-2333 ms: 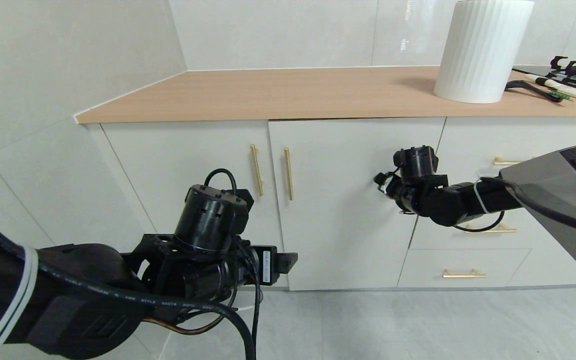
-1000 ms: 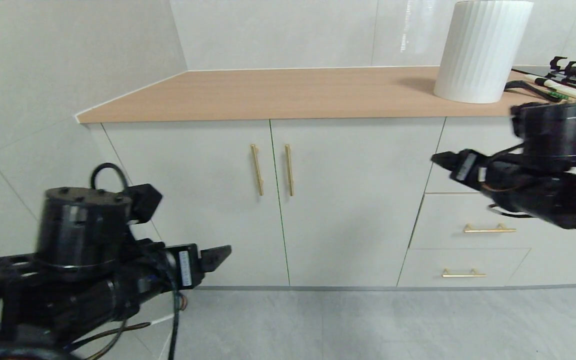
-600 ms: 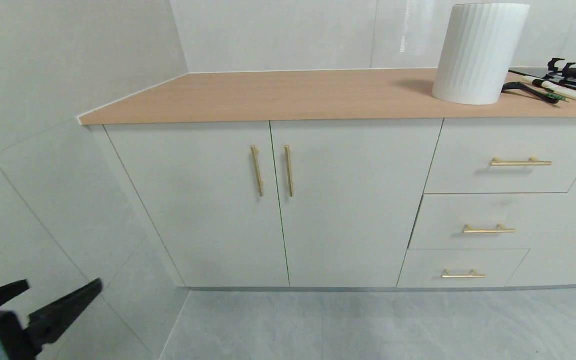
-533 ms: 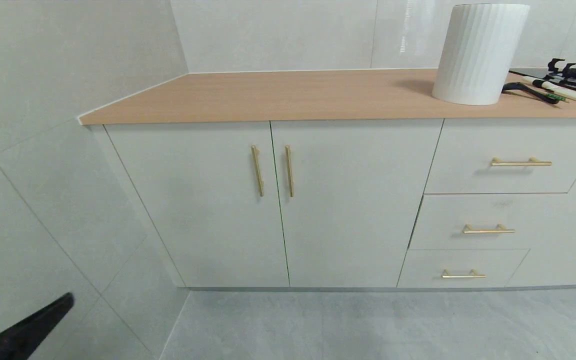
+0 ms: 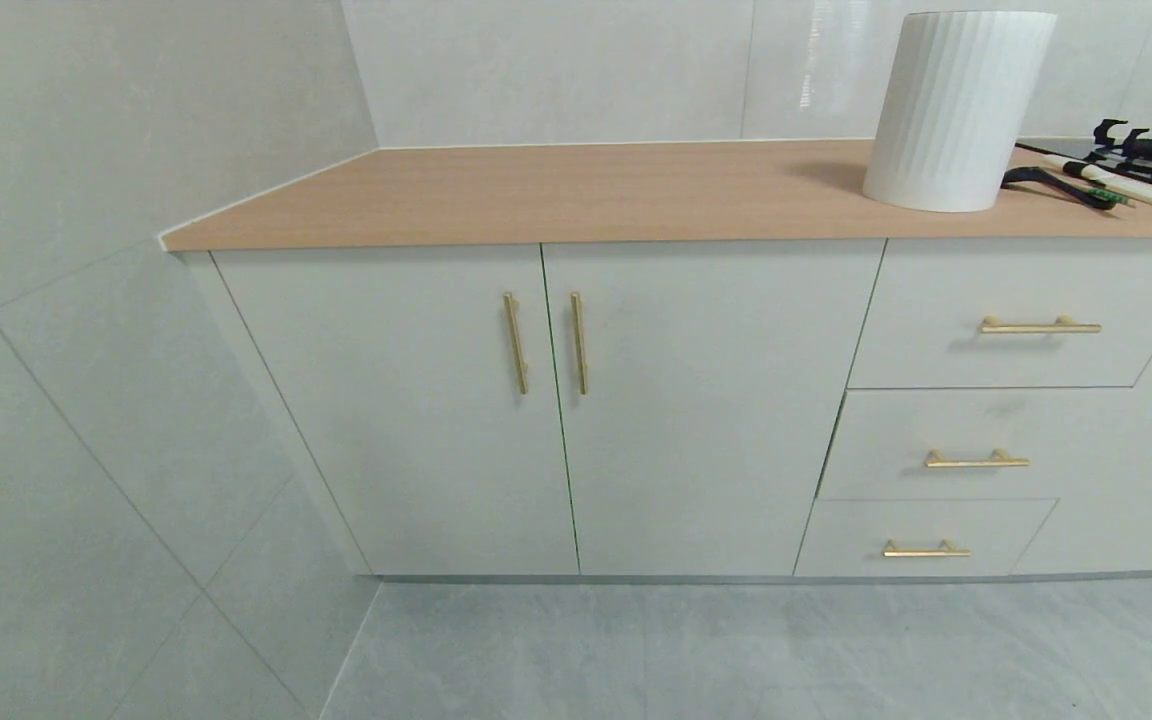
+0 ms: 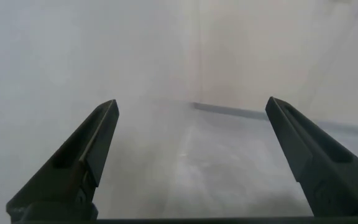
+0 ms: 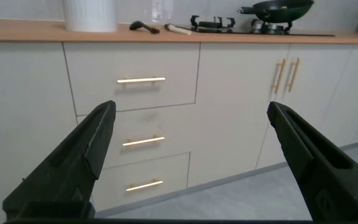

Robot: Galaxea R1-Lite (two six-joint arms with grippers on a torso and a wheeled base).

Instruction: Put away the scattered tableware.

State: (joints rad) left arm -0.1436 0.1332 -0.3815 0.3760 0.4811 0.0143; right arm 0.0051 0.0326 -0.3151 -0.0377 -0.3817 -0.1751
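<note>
Handling: black-handled utensil [image 5: 1041, 178] and pale utensil [image 5: 1136, 190] likely light, stiff, slim, somewhat slippery; best pinched mid-handle.
Place: lying on the counter [image 5: 536, 190], upper right of the head view, just beside the white ribbed canister [image 5: 956, 110].
Writing: none legible.
Left gripper [image 6: 190, 104]: spread wide, holding nothing.
Right gripper [image 7: 190, 106]: spread wide, holding nothing, facing the drawers [image 7: 135, 81].

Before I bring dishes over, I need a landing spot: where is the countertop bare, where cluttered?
The light-brown wooden countertop is bare from its left end to the white ribbed cylinder. Beyond that it is crowded: a black-handled utensil and a cream-handled utensil lie beside the black stove grate.
</note>
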